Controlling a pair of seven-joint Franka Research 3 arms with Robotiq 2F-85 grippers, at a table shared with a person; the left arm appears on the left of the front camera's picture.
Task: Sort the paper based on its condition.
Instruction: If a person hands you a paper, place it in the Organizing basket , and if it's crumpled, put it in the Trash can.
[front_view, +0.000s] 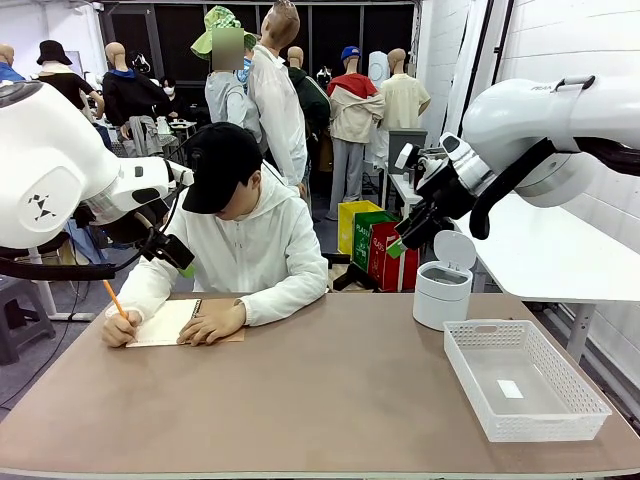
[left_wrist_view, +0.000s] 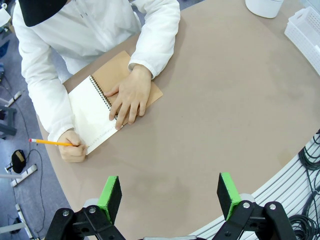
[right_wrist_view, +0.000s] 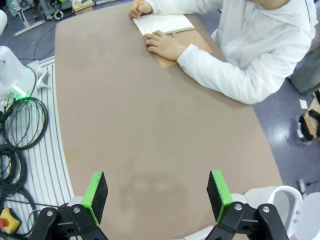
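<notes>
The paper (front_view: 160, 322), a white page in a spiral notebook (left_wrist_view: 122, 67), lies at the table's (front_view: 330, 400) far left edge under a person's pencil hand (front_view: 120, 328) and flat hand (front_view: 212, 322). Bare tabletop runs from there to the white mesh basket (front_view: 545, 425) at the right edge. Above it the left gripper (left_wrist_view: 170, 192) and right gripper (right_wrist_view: 157, 192) hang with jaws spread wide, holding nothing.

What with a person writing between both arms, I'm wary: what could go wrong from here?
1. No loose sheet lies out; the pages sit in the spiral-bound notebook with brown kraft cover, under the person's hand. Reaching now could strike that hand or the yellow pencil.
2. The open left gripper hovers above the brown table near the person; a sudden lean could bring contact.
3. The white mesh basket and round white bin stand close, so a sheet could land wrongly.
</notes>
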